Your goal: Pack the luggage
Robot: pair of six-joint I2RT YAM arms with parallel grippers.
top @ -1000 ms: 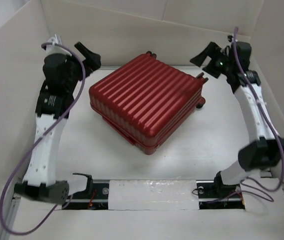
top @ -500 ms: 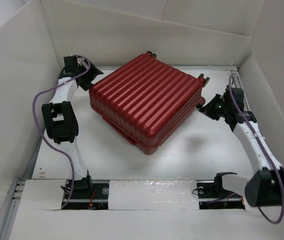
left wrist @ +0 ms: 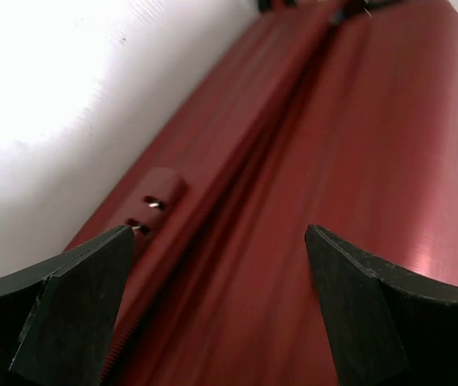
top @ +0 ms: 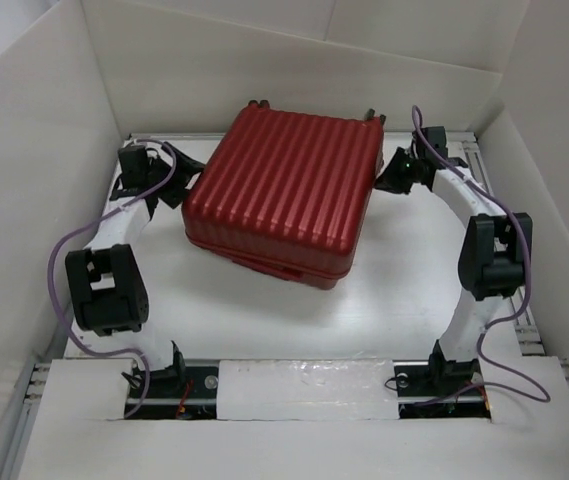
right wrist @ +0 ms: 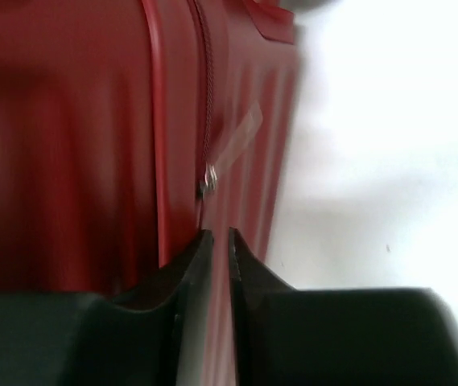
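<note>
luggage (top: 284, 185): red, ribbed shell, closed, lying flat on the white table (top: 404, 290); roughly mid-table, between the two grippers.
far edge of luggage: two small dark fittings (top: 260, 104) sticking out; too small to name further.
left gripper (top: 186, 180): low, at the luggage's left side wall, pointed into it; contact not clear from above.
left jaws, wrist view: spread wide, one either side of the luggage's side wall, nothing pinched; both tips look just short of the shell.
side wall between left jaws: zipper seam (left wrist: 237, 181) running lengthwise; small red tab (left wrist: 158, 197) with two metal bits beside the seam, near the left-hand jaw.
right gripper (top: 392, 172): at the luggage's right far corner, close against the side wall.
right jaws, wrist view: pressed nearly together, only a thin slit between; nothing seen held in the slit.
just beyond right jaw tips: metal pull (right wrist: 208, 183) on the luggage's zipper line, in line with the slit, apart from the tips; pale strip (right wrist: 241, 138) beside it on the shell.
blur: right wrist view soft, fine detail of the pull not readable.
purple cables (top: 62, 262): looped along both arms, clear of the luggage.
</note>
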